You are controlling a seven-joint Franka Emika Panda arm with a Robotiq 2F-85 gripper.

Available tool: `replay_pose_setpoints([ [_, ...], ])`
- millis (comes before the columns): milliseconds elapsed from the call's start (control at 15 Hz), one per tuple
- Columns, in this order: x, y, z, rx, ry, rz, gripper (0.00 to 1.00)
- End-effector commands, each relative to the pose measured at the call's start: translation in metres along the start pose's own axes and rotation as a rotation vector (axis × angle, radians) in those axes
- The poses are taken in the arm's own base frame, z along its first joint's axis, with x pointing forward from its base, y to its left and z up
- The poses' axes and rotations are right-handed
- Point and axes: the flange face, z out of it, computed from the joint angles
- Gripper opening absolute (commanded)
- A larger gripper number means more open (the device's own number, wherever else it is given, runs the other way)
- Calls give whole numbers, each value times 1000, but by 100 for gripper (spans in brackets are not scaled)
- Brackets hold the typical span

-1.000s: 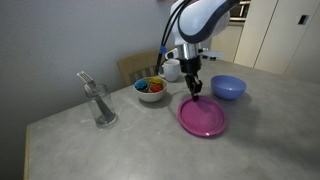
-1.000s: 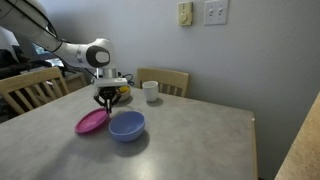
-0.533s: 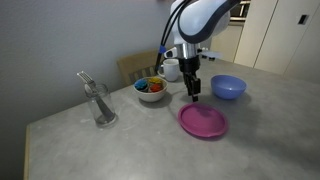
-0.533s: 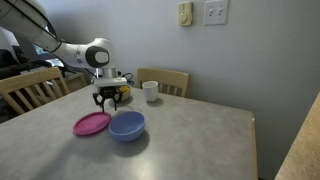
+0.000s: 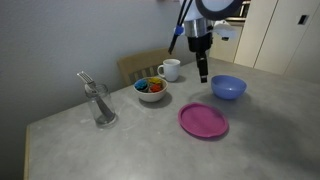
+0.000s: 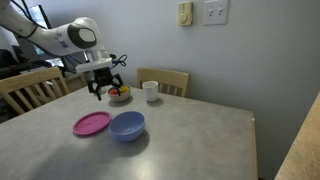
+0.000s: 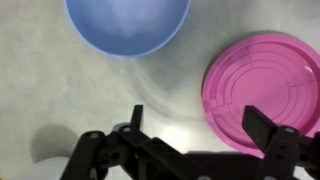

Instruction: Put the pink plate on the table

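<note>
Pink against grey stone: the pink plate (image 5: 203,121) lies flat on the table (image 5: 120,150), its whole rim down, near the front of the group of dishes. The blue bowl (image 5: 228,87) sits just beyond it to the right, close but apart; the wrist view shows a strip of bare table between the two. The hand (image 5: 203,72) hangs high above the table, over the space between the white mug (image 5: 170,69) and the blue bowl, its fingers (image 7: 265,125) spread wide with nothing between them.

Judged from this, the plate is placed and only the arm's retreat is left. The risk lies there. A low or sideways sweep could catch the rim of the blue bowl or tip the mug, both almost under the hand. The white bowl (image 5: 151,89) of coloured pieces to the left could also be knocked and spill. A descent would strike the plate and skid it along the smooth top.
</note>
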Motion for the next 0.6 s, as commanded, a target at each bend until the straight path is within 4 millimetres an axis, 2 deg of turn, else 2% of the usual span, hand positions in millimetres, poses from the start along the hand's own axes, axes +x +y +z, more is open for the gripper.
replay_pose_setpoints([
  [0, -40, -16, -37, -61, -12, 117, 100],
  [333, -73, -24, -78, -42, 19, 207, 100],
  [400, -52, -16, -70, -55, 23, 182, 100],
  [533, -62, -20, -81, -57, 28, 192, 100],
])
